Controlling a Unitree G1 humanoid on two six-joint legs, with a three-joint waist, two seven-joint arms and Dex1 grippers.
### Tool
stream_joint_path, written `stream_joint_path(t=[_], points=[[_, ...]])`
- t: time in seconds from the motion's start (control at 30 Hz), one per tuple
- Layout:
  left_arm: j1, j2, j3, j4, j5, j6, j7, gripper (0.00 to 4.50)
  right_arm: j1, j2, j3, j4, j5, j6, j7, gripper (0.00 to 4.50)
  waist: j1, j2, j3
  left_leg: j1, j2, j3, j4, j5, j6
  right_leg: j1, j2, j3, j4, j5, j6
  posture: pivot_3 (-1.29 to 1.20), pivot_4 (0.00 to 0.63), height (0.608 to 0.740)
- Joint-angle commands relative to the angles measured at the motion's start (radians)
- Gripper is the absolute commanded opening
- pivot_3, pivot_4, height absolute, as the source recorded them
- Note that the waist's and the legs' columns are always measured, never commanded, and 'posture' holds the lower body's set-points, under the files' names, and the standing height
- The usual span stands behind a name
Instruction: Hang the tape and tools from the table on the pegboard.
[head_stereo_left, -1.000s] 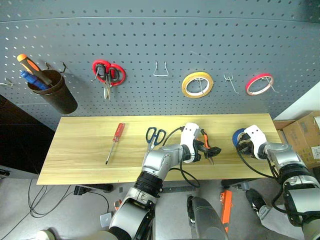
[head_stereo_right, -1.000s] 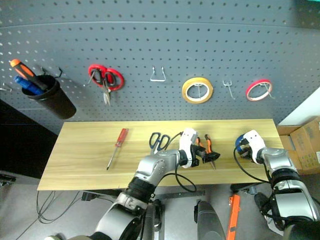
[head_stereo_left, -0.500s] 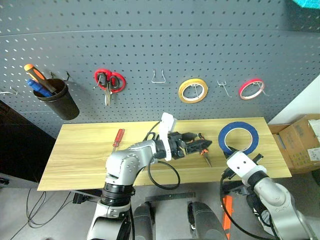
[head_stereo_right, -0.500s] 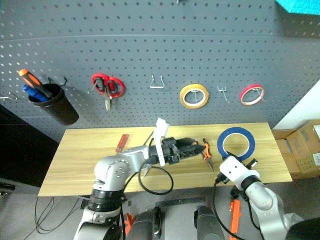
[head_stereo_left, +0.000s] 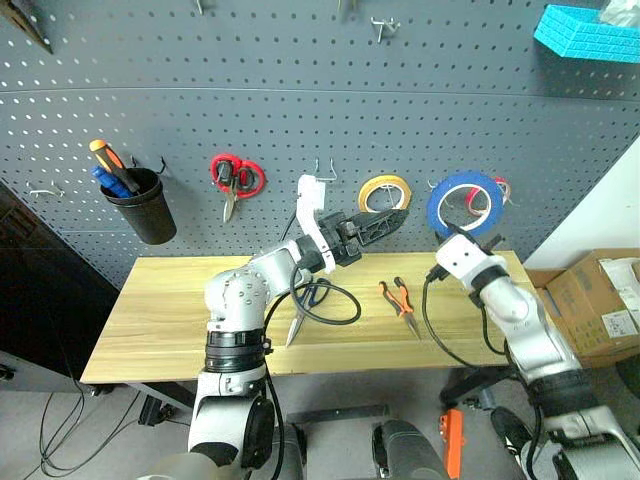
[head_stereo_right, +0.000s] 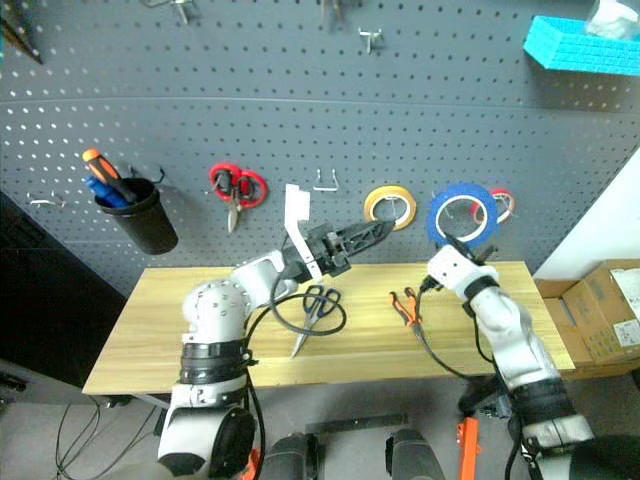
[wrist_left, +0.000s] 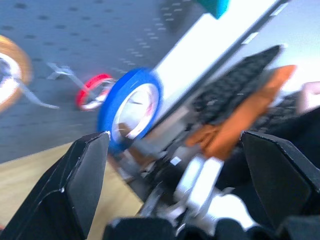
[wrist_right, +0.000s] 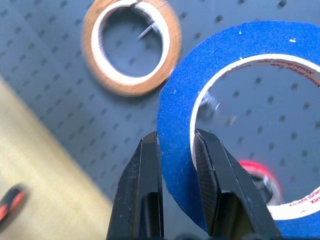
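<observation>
My right gripper (wrist_right: 176, 139) is shut on the blue tape (head_stereo_left: 462, 203) and holds it upright against the dark grey pegboard (head_stereo_left: 300, 110), between the yellow tape roll (head_stereo_left: 383, 190) and the red tape ring (head_stereo_left: 498, 190). Whether it touches a hook I cannot tell. My left gripper (head_stereo_left: 392, 219) is open with nothing in it, raised above the table (head_stereo_left: 160, 310) and pointing toward the yellow roll. The orange-and-black pliers (head_stereo_left: 398, 298) lie on the table. The scissors (head_stereo_right: 318, 305) lie left of them, partly under my arm's cable.
On the pegboard hang a black cup of screwdrivers (head_stereo_left: 135, 200), red-handled scissors (head_stereo_left: 235, 178) and a bare wire hook (head_stereo_left: 322, 170). A cyan basket (head_stereo_left: 590, 35) sits high at the right. A cardboard box (head_stereo_left: 600, 300) stands past the table's right end.
The camera has tilted up. My right gripper lifted the blue tape off the table to the pegboard. My left gripper rose away from the pliers, which stay on the table.
</observation>
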Motion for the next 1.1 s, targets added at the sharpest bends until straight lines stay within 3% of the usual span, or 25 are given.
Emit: stream_joint_path(t=[0.03,0.23,0.37,0.6,0.77,0.97,1.1], points=[[-0.050,-0.022,0.005,0.043,0.016,-0.074,0.010,4.50,-0.060,-0.011,-0.015,0.070,0.045,-0.085,0.034,0.54,0.001,0.000,-0.006,0.000,0.000,0.000,0.000,0.000,0.000,0.000,0.000,0.000,0.000,0.001,0.005,-0.06,0.032,0.740],[-0.075,-0.027,-0.001,0.078,0.018,-0.105,0.010,4.50,-0.108,0.007,-0.019,0.146,0.150,-0.117,0.161,0.54,0.001,0.000,-0.007,0.000,0.000,0.000,-0.003,-0.002,-0.002,-0.001,0.001,0.002,0.000,0.002,0.003,-0.05,0.039,0.740],[-0.080,-0.021,-0.001,0.084,0.015,-0.109,0.011,4.50,-0.120,0.043,-0.046,0.163,0.278,0.014,0.288,0.54,0.000,0.000,-0.007,0.000,0.001,0.000,-0.002,-0.002,-0.002,-0.001,0.002,0.003,0.001,0.001,0.005,-0.04,0.045,0.740],[-0.068,-0.020,-0.004,0.077,0.013,-0.108,0.017,4.50,-0.111,0.034,-0.080,0.136,0.299,0.101,0.282,2.72,0.001,0.001,-0.007,0.001,0.002,0.000,0.001,-0.001,-0.002,0.000,0.004,0.003,0.002,0.002,0.006,-0.05,0.054,0.740],[-0.054,-0.026,-0.010,0.057,0.008,-0.096,0.027,4.50,0.007,0.052,-0.105,-0.014,0.287,0.217,0.223,4.44,0.004,0.001,-0.007,0.001,0.002,0.000,0.000,-0.001,-0.002,0.000,0.004,0.004,0.002,0.002,0.006,-0.05,0.071,0.740],[0.065,0.019,-0.091,-0.029,0.050,-0.077,0.025,4.50,0.272,0.112,-0.095,-0.430,0.331,0.655,0.192,4.48,0.011,0.002,-0.007,0.000,0.004,0.001,-0.001,-0.002,-0.002,-0.003,0.005,0.005,0.003,0.001,0.004,-0.06,0.122,0.740],[0.202,0.069,-0.180,-0.090,0.125,-0.071,0.049,4.50,0.285,0.146,-0.063,-0.558,0.370,0.963,0.193,4.48,0.003,0.003,-0.004,0.001,0.005,0.003,-0.001,-0.002,-0.002,-0.006,0.005,0.008,0.005,-0.002,-0.003,-0.06,0.165,0.740]])
